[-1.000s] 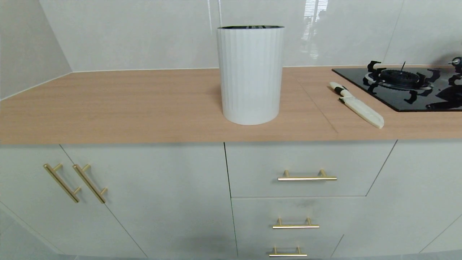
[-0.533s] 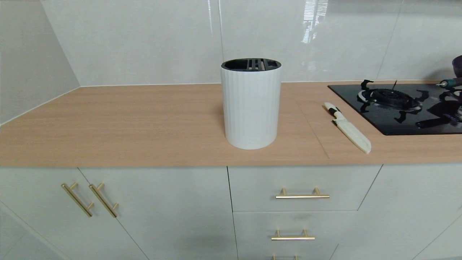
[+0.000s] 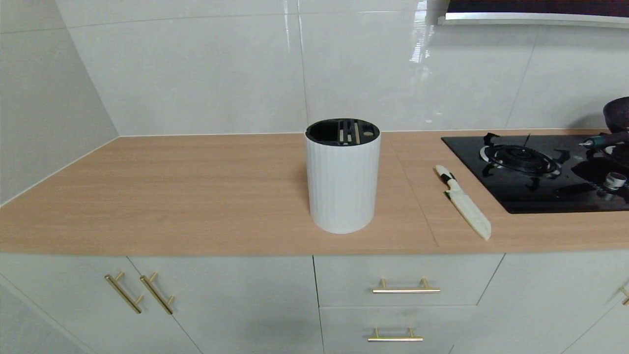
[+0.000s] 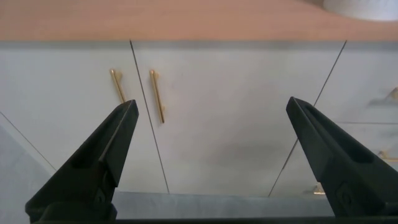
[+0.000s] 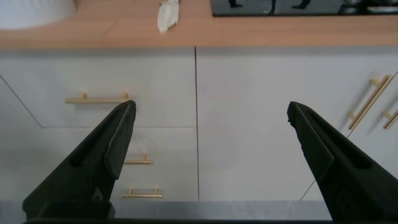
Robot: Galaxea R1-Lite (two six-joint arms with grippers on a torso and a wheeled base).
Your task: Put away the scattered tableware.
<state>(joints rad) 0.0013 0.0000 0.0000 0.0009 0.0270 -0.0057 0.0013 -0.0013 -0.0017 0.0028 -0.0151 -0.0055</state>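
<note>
Entry: tableware put-away, nothing in hand.

The knife [image 3: 462, 201] lies flat on the bench [image 3: 196, 196], between the white ribbed holder [image 3: 343, 182] and the hob [image 3: 530, 172], touching neither. Its long axis runs slantwise. The dark-banded handle points to the back wall and the holder side, and the pale blade tip points to the front edge of the bench and the hob side.

The right gripper [image 5: 210, 107] has its fingers [image 5: 336, 162] wide apart and empty, facing the drawer fronts [image 5: 124, 93]. The blade tip shows on the bench beyond them, so I judge the knife to be higher than the fingers and further forward.

The left gripper [image 4: 210, 106] is also spread and empty, facing the cupboard doors [image 4: 217, 112] on the far side of the holder from the knife.

Judgement: the right arm is the nearer one. It must rise above the bench edge and close across the handle, with the fingers set crosswise to that slanted axis.

The holder's top has a black slotted insert. From the head view I can't be sure which slot would take this blade.
</note>
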